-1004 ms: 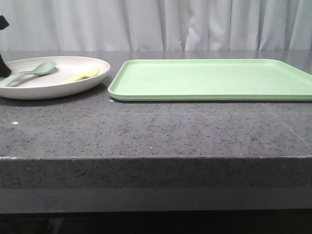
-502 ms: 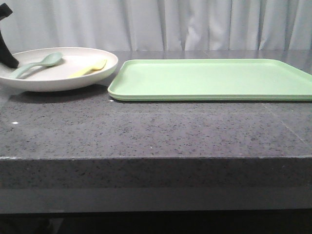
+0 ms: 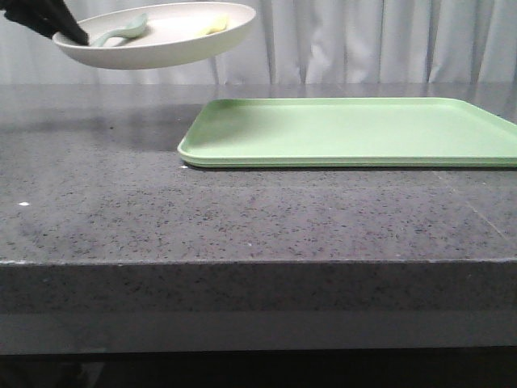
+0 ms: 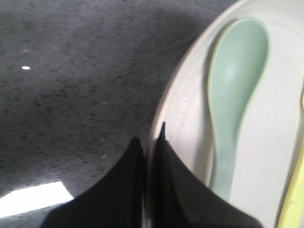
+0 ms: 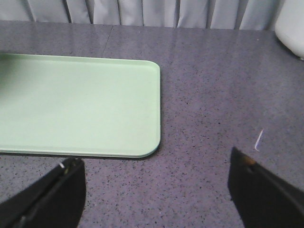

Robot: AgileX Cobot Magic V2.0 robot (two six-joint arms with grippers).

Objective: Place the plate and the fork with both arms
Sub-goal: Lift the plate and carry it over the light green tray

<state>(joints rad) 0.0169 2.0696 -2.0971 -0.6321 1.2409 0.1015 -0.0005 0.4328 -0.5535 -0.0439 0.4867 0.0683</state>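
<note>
I can read no text, label, brand, number or sign in any view. The plate (image 3: 161,44), the tray (image 3: 355,133) and the table (image 3: 242,218) carry no writing that I can see.

a: colours here? the plate (image 3: 174,44) is plain off-white, no pattern, and the spoon (image 4: 236,90) on it is a pale grey-green. the fork (image 3: 214,25) is yellow.

b: yep, and the tray (image 3: 355,129) is light green, all one flat shade. the table (image 3: 242,218) is dark grey with fine speckles, the curtain (image 3: 363,40) whitish grey, both grippers' fingers (image 5: 42,197) black.
</note>
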